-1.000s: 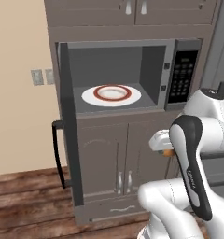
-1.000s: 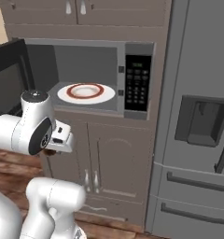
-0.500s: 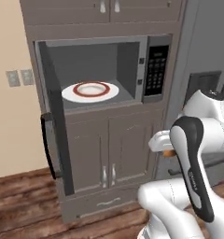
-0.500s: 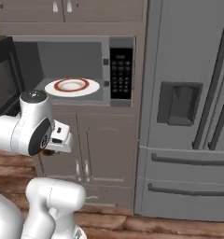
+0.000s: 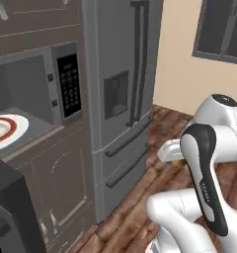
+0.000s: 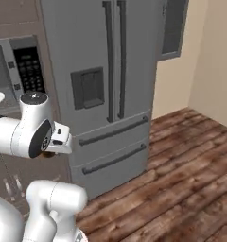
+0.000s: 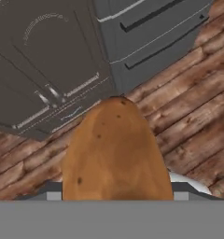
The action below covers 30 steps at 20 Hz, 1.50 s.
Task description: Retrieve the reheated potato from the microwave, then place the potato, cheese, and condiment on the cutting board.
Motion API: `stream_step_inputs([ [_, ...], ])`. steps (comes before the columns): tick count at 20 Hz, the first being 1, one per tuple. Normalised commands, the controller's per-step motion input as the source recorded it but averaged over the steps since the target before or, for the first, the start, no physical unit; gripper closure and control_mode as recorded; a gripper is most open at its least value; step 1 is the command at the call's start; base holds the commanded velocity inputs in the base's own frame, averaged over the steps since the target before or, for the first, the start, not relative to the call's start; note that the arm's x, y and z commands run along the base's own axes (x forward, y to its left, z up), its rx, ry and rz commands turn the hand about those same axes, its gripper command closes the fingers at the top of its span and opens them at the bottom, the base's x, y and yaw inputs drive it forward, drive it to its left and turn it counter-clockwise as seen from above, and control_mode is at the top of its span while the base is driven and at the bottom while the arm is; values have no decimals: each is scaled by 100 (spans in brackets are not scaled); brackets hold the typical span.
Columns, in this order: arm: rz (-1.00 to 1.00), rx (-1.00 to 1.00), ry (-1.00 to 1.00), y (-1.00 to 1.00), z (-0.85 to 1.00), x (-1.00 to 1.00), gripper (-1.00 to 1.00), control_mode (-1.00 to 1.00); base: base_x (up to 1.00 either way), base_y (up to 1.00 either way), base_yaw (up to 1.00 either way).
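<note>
**Potato held over the wood floor, away from the microwave**

A tall grey fridge (image 6: 113, 90) with two long door handles stood in the middle of both base views, on a brown plank floor (image 6: 181, 179). To its left sat the microwave (image 5: 39, 94), its cavity open and its black keypad panel facing the room; its dark door (image 5: 9, 207) hung open at the lower left. A white red-ringed plate (image 5: 4, 132) lay inside the cavity. The white arm (image 5: 209, 183) was folded close to the base, well apart from the microwave. In the hand view the tan-brown potato (image 7: 116, 154) sat between the fingers, above the floor and the cabinet fronts (image 7: 44, 60). The fingers stood spread wide and appeared to be pinching the potato, though their tips were hidden behind it.
</note>
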Motion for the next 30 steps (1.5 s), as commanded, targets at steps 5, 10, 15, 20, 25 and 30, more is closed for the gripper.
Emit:
stream_step_inputs([
  [5,0,0,0,0,0,0,100,100,0,0,-98],
  [10,0,0,0,0,0,0,100,100,0,0,-99],
  [15,0,0,0,0,0,0,100,100,0,0,-99],
  [20,0,0,0,0,0,0,100,100,0,0,-99],
  [25,0,0,0,0,0,0,100,100,0,0,-96],
  [30,0,0,0,0,0,0,100,100,3,0,-94],
])
